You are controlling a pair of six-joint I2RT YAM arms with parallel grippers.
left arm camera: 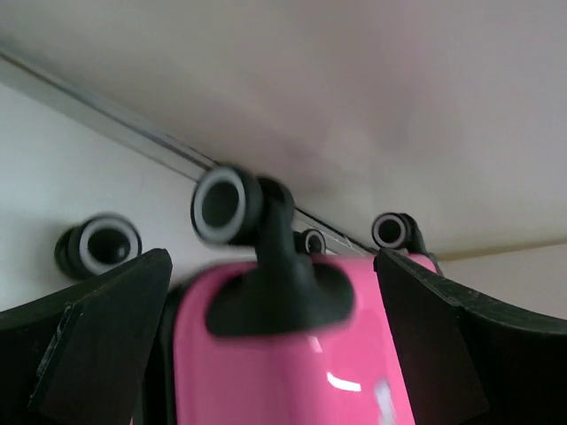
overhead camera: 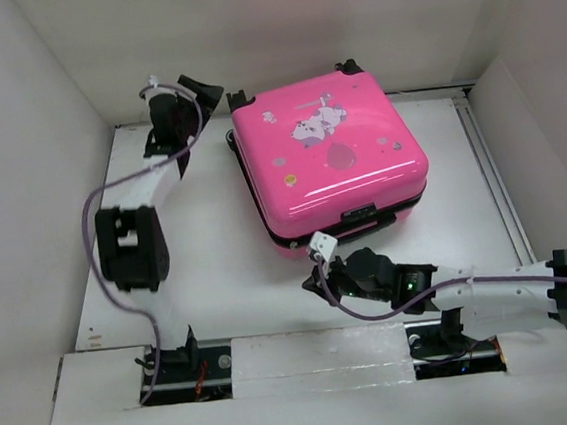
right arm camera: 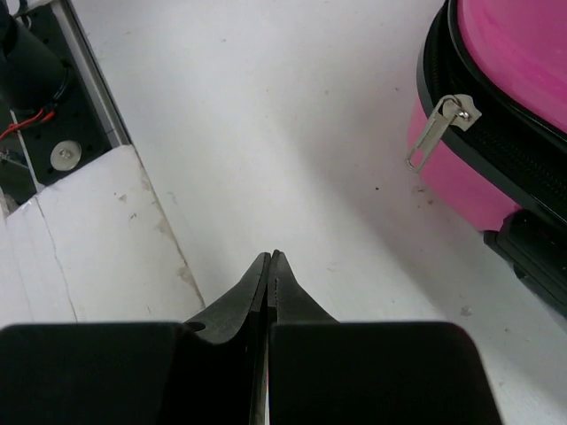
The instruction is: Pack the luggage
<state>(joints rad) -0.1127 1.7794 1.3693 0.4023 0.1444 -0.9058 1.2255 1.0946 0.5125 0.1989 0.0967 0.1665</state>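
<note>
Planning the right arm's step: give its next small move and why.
Probably open the right gripper and ease toward the zipper pull: it is shut on nothing, the pull dangles from the closed suitcase, and the left gripper brackets a wheel.

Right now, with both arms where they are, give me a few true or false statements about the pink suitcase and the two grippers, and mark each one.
1. The luggage lies flat on the table, lid down and printed side up. True.
2. The right gripper is open around the zipper pull. False: its fingers are pressed together over bare table, apart from the zipper pull.
3. The left gripper is open, with a finger on each side of the luggage's wheeled end. True.
4. The luggage stands upright on its wheels. False: it lies flat, and the wheels stick out sideways toward the back wall.
</note>
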